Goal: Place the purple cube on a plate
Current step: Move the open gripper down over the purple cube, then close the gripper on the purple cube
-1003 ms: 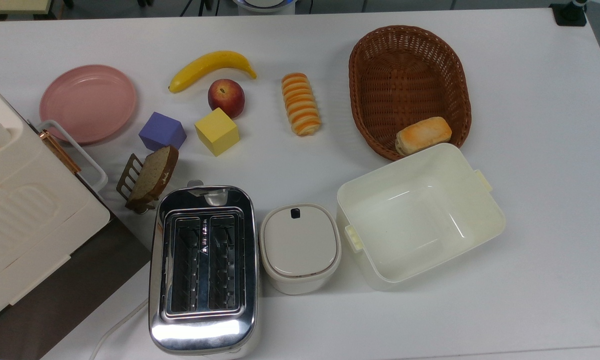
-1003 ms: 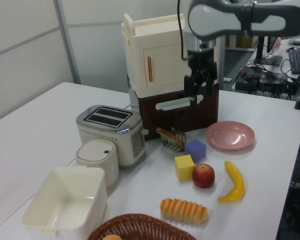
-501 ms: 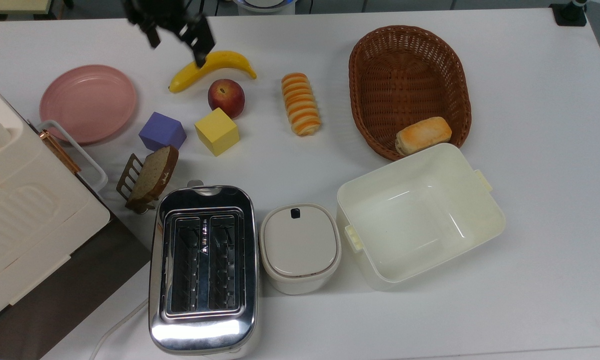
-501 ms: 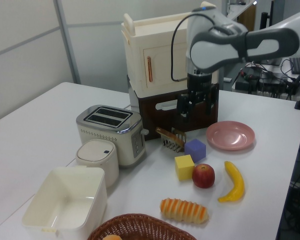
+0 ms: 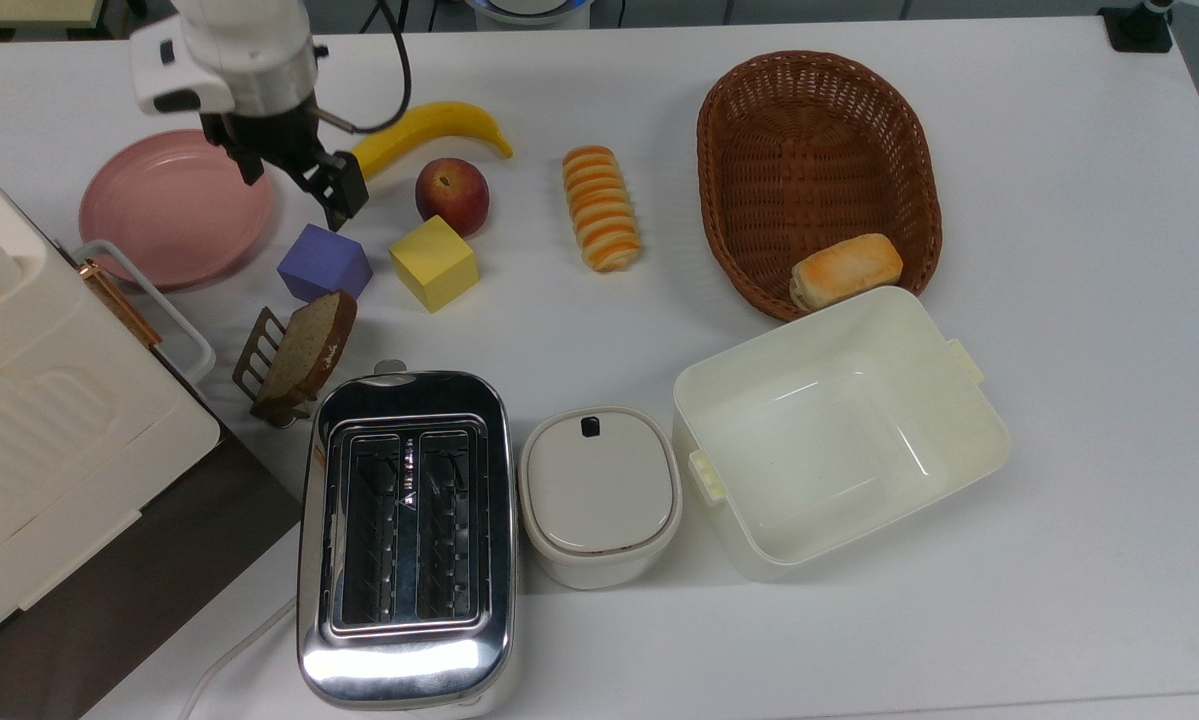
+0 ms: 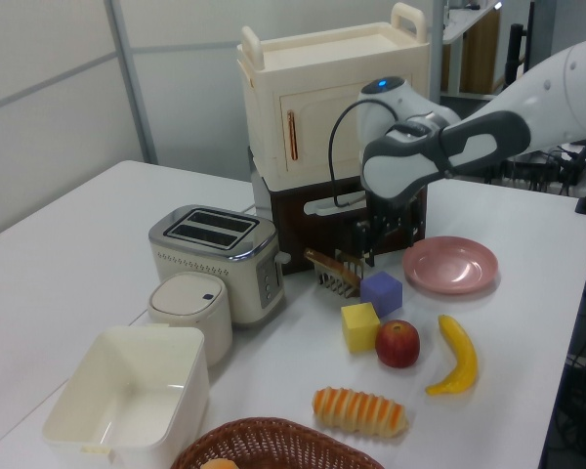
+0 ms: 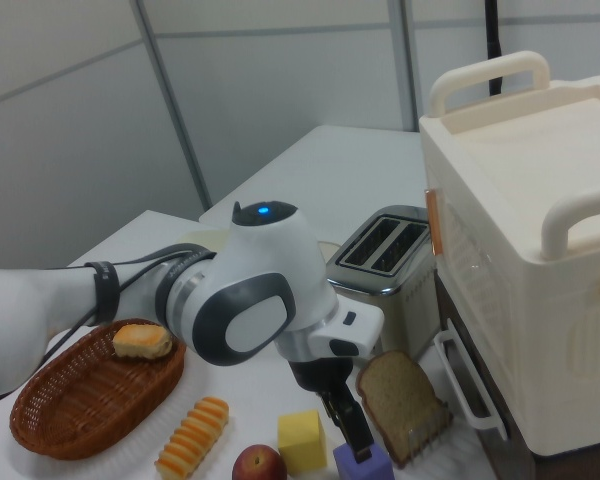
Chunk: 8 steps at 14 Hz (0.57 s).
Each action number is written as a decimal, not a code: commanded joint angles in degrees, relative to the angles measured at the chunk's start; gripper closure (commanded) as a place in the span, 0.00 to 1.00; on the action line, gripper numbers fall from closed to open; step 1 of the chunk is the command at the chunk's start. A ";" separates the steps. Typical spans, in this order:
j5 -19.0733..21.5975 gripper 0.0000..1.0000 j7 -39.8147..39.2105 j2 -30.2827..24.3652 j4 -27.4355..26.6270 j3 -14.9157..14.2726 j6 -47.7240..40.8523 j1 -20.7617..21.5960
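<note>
Since half a second earlier, the gripper (image 5: 297, 176) had been brought down from above the banana (image 5: 429, 130) to just over the purple cube (image 5: 324, 263), its fingers spread and nothing held. That cube was seen resting on the white surface (image 5: 599, 330), untouched, just beside the pink plate (image 5: 174, 205) and the yellow cube (image 5: 434, 263), with the bread slice (image 5: 307, 345) close by.

Toaster (image 5: 406, 530): shiny metal. Basket (image 5: 819, 150): rough wicker. Cube (image 5: 324, 263): matt. Plate: glossy. Tub (image 5: 839, 430): glossy plastic. Worktop (image 5: 1059, 300): smooth.
</note>
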 commanded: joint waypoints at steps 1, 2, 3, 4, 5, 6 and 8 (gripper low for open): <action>-2.62 0.00 0.87 0.81 -0.78 -0.31 1.13 0.51; -2.80 0.00 0.96 1.51 -0.78 -0.31 1.74 0.60; -2.98 0.00 0.96 2.39 -0.78 -0.31 2.79 0.60; -3.50 0.00 0.96 3.35 -0.78 -0.31 3.59 0.69; -4.03 0.00 0.96 3.54 -0.78 -0.31 3.77 0.69; -4.21 0.00 0.96 3.89 -0.78 -0.31 3.94 0.77; -4.39 0.00 1.05 5.46 -0.78 -0.31 5.52 1.12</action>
